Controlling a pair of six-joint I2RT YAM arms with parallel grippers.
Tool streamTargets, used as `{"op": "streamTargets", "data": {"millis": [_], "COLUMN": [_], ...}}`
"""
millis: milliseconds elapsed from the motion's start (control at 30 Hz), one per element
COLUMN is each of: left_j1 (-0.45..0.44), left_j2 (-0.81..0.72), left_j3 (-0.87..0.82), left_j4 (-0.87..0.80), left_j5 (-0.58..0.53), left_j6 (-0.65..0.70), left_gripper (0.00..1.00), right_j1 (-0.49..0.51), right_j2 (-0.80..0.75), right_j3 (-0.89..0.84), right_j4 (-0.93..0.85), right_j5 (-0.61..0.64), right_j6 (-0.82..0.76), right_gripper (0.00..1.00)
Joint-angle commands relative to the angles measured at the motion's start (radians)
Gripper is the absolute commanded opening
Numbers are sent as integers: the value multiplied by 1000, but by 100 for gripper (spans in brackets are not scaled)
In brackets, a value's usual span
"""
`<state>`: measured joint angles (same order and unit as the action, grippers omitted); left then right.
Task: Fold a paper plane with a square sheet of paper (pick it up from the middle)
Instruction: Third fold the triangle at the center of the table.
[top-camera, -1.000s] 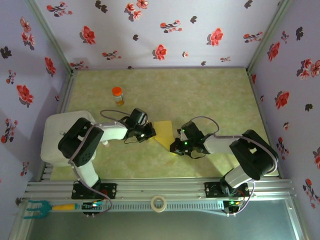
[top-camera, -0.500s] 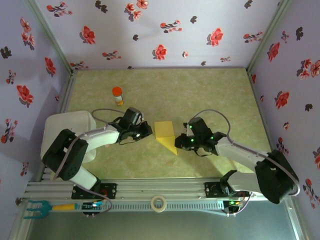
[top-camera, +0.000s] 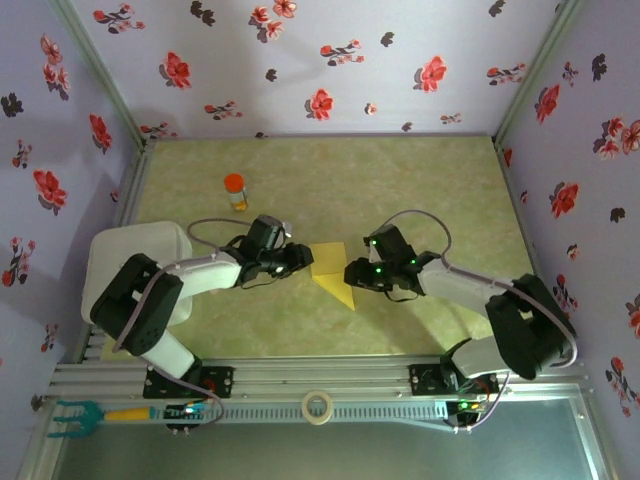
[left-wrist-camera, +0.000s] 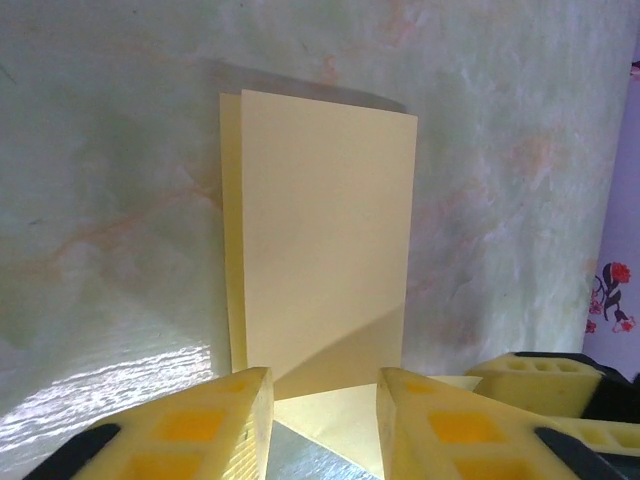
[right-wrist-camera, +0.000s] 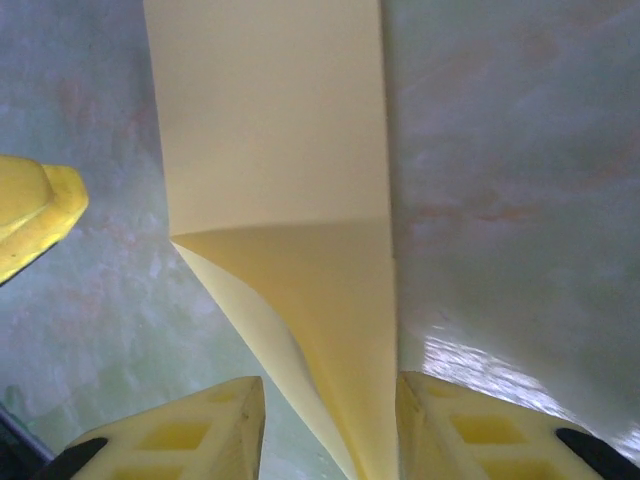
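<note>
The square sheet of paper (top-camera: 332, 270) lies folded on the green table: a yellow rectangle with a pointed flap toward the near side. My left gripper (top-camera: 301, 259) sits low at its left edge and is open. In the left wrist view the folded paper (left-wrist-camera: 322, 230) lies ahead, and its pointed flap reaches between the yellow fingers (left-wrist-camera: 205, 425). My right gripper (top-camera: 352, 273) is at the paper's right edge, also open. In the right wrist view the slightly lifted flap (right-wrist-camera: 330, 320) runs into the gap between the fingers (right-wrist-camera: 480, 435), and neither pad presses on it.
A small orange-capped bottle (top-camera: 234, 190) stands at the back left. A white box (top-camera: 115, 262) sits by the left arm. A tape roll (top-camera: 318, 407) and a teal-tipped tool (top-camera: 75, 416) rest on the front rail. Floral walls enclose the table.
Both grippers went from shut to open and let go of the paper. They drew back from its edges, then came close again. The paper now lies flatter and more upright in view.
</note>
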<state>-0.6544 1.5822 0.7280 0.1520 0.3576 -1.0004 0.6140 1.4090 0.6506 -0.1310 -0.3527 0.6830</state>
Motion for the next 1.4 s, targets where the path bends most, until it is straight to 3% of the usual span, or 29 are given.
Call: {"op": "streamTargets", "data": {"millis": [0,267,533,967,1167,1367], "left_j1": [9,21,29,29,29,29], "left_j2": [15,31,76,174,208,216], "left_j3": [-19,-9,39,99,109,91], "left_j4": [50,39,29,76,147,195], "left_j5": [36,60,96,145,163,146], "left_j6": [-22,-23,-12,-31,-67,-97], "left_gripper": [34,38,43,42,35,12], "right_j1": [-3,-35,-62,-82,-83,-83], "right_j2": [37,17,-9,-9,-5,-59], "right_j3": [34,12,-22,-45,-45,-40], "right_j4": [43,38,72,98,94,16], "right_j5": [-58,-70,-101,-117,-120,-48], "right_j6": [-1,-25,-23,-16,-17,-15], "right_gripper": [36,15,14,15,19,34]}}
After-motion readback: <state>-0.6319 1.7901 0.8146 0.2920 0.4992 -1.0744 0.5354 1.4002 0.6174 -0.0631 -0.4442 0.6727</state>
